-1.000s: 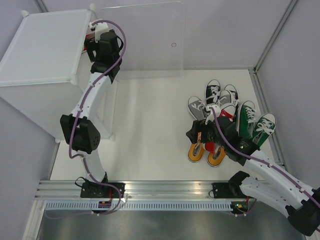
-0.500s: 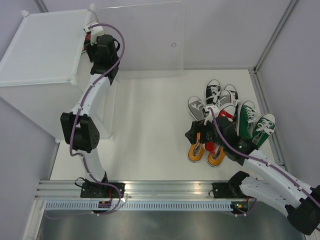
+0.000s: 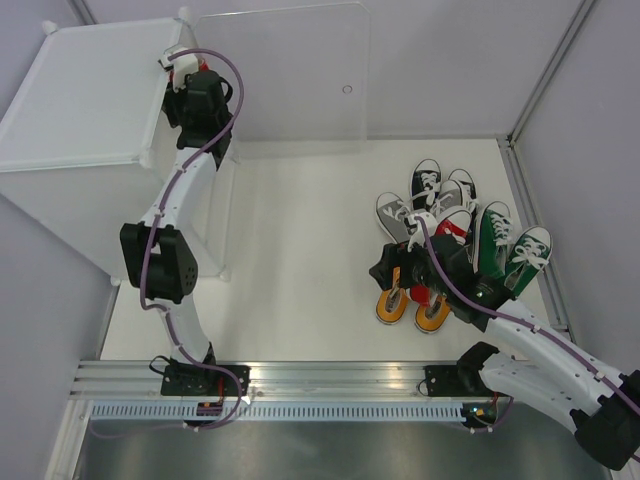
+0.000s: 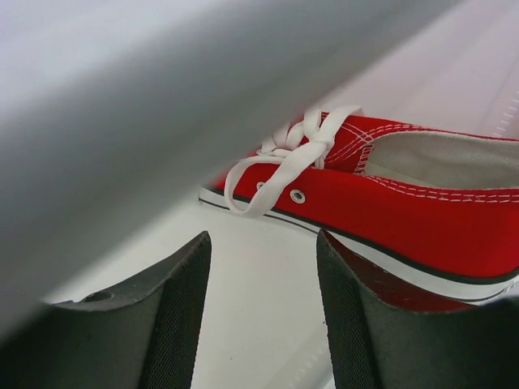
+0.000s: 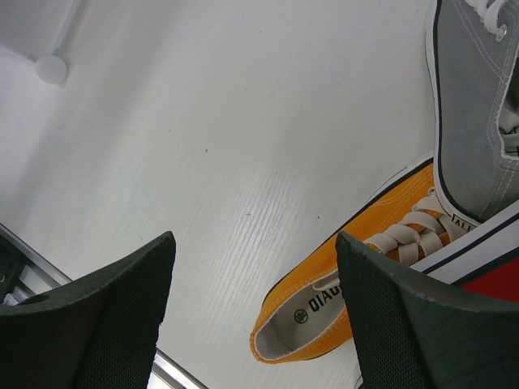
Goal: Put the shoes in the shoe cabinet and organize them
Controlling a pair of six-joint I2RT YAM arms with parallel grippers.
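Note:
A red shoe (image 4: pixel 389 203) lies on its sole on a white shelf inside the shoe cabinet (image 3: pixel 85 95). My left gripper (image 4: pixel 261 243) is open just in front of the shoe, nothing between its fingers; the right finger (image 4: pixel 365 324) is close by the shoe's sole. The other shoes sit in a pile at the right: grey (image 3: pixel 395 213), black (image 3: pixel 428 183), red (image 3: pixel 455 225), green (image 3: pixel 495 235) and an orange pair (image 3: pixel 391 303). My right gripper (image 5: pixel 255 243) hangs open above the floor beside one orange shoe (image 5: pixel 357 292), holding nothing.
The cabinet's clear door panel (image 3: pixel 290 80) stands open toward the back wall. A raised rim (image 3: pixel 530 230) runs along the table's right side, close to the green shoes. The metal rail (image 3: pixel 300 385) with both arm bases crosses the near edge.
The left wrist has moved a little left and farther into the cabinet opening. The right arm has barely shifted over the orange shoes.

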